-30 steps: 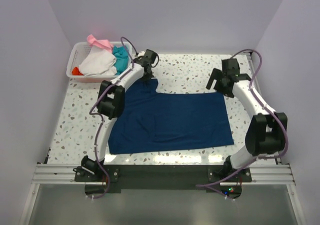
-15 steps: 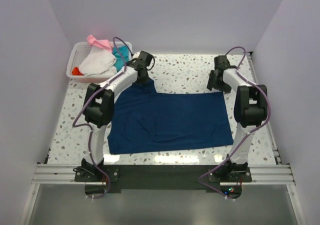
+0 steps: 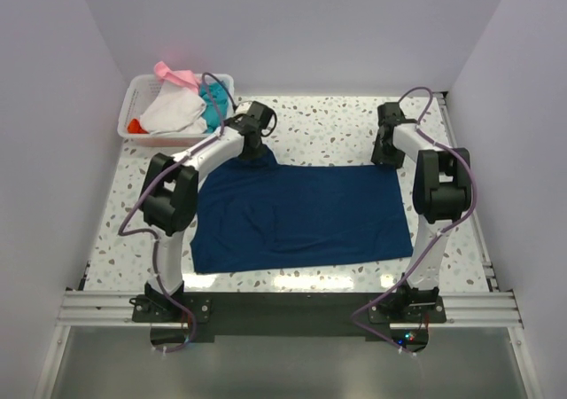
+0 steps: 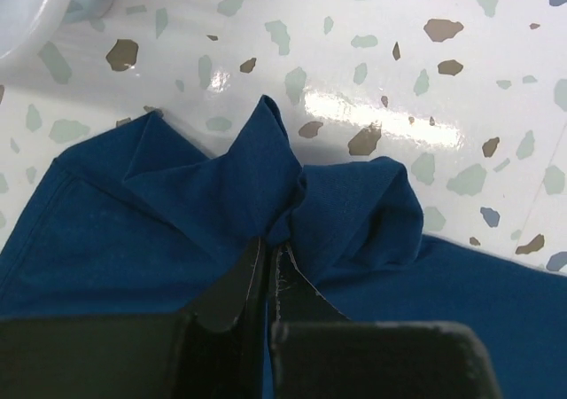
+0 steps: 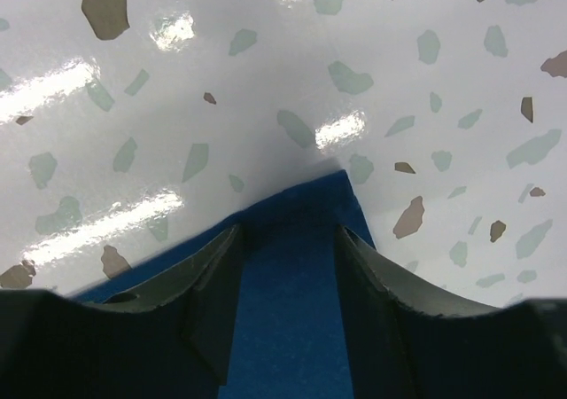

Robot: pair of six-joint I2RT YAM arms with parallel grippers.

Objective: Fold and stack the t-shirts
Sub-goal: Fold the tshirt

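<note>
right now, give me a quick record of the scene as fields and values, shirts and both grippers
shirt on table: navy t-shirt, spread mostly flat, rumpled on its left side
left gripper: shut, pinching bunched cloth at the shirt's far left corner
right gripper: jaws apart, astride the shirt's far right corner
basket: far left corner of the table
in basket: white cloth, teal cloth, pink cloth, orange-red cloth, all unfolded
folded stack: none visible
</note>
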